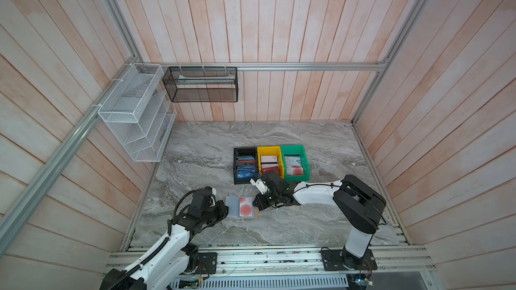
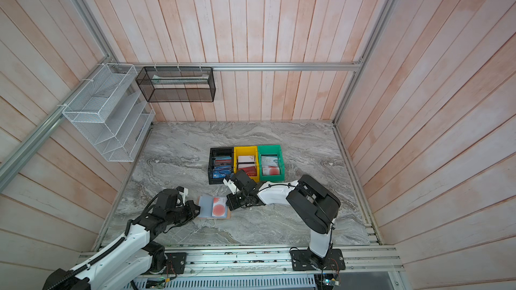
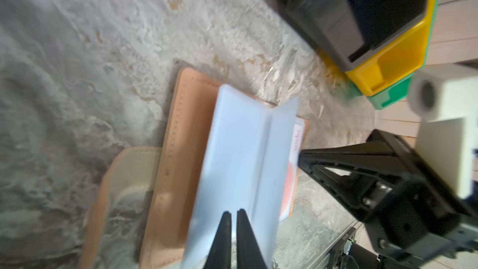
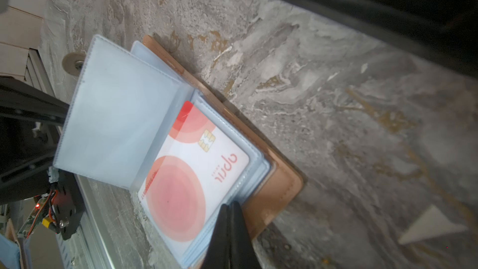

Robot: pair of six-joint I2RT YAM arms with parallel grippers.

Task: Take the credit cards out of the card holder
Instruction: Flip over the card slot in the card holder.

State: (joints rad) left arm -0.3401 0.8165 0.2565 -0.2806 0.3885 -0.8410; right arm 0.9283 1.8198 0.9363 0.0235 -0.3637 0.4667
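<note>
The card holder (image 1: 231,205) (image 2: 206,206) lies open on the marble table, tan cover (image 3: 178,138) (image 4: 279,185) down and pale blue sleeves up. One credit card (image 1: 245,207) (image 2: 219,207) (image 4: 196,164), whitish with orange-red circles, sits inside a right-hand sleeve. My left gripper (image 1: 225,210) (image 2: 197,208) (image 3: 233,213) is beside a lifted empty sleeve (image 3: 245,151) (image 4: 116,115), its jaws a narrow slit apart. At the holder's right edge my right gripper (image 1: 255,204) (image 2: 228,205) (image 4: 230,204) is shut, tips resting on the sleeve stack beside the card, gripping nothing.
Behind the holder stand a black bin (image 1: 237,179), a yellow bin (image 1: 261,152) and a green bin (image 1: 305,163), each with several cards. A white wire rack (image 1: 134,112) and a black mesh basket (image 1: 201,85) hang on the walls. A metal rail (image 1: 265,258) borders the table's front.
</note>
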